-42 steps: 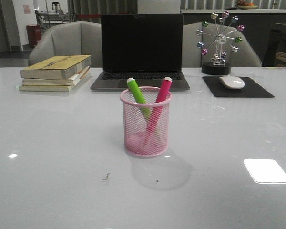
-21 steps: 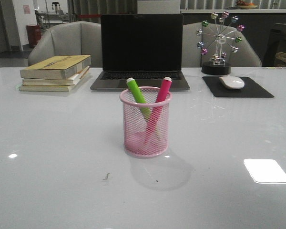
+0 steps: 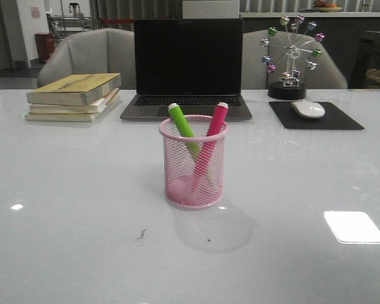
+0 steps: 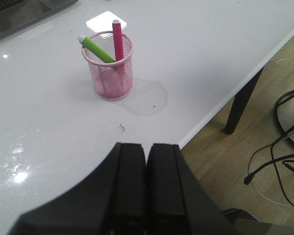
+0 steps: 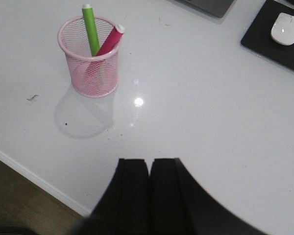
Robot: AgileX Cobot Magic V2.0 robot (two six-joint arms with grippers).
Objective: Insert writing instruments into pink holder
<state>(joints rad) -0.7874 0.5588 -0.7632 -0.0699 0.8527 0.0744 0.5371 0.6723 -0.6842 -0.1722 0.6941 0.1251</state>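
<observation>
The pink holder point(image 3: 194, 166) stands upright at the middle of the white table, also seen as the pink holder point(image 4: 110, 68) and the pink holder point(image 5: 89, 58). Inside it lean the lime green marker point(image 3: 181, 122) and the magenta marker point(image 3: 215, 123), white ends up, crossing each other. The same green marker point(image 4: 96, 48) point(image 5: 90, 30) and magenta marker point(image 4: 117, 39) point(image 5: 109, 43) show in the wrist views. My left gripper point(image 4: 146, 147) and right gripper point(image 5: 149, 161) are both shut with nothing between their fingers, well back from the cup. Neither arm shows in the front view.
Behind the cup sit a dark laptop point(image 3: 188, 66), a stack of books point(image 3: 74, 96) at the left, and a mouse point(image 3: 308, 109) on a black pad with a ferris-wheel ornament point(image 3: 289, 57) at the right. The table's near edge point(image 4: 220, 104) drops to wooden floor.
</observation>
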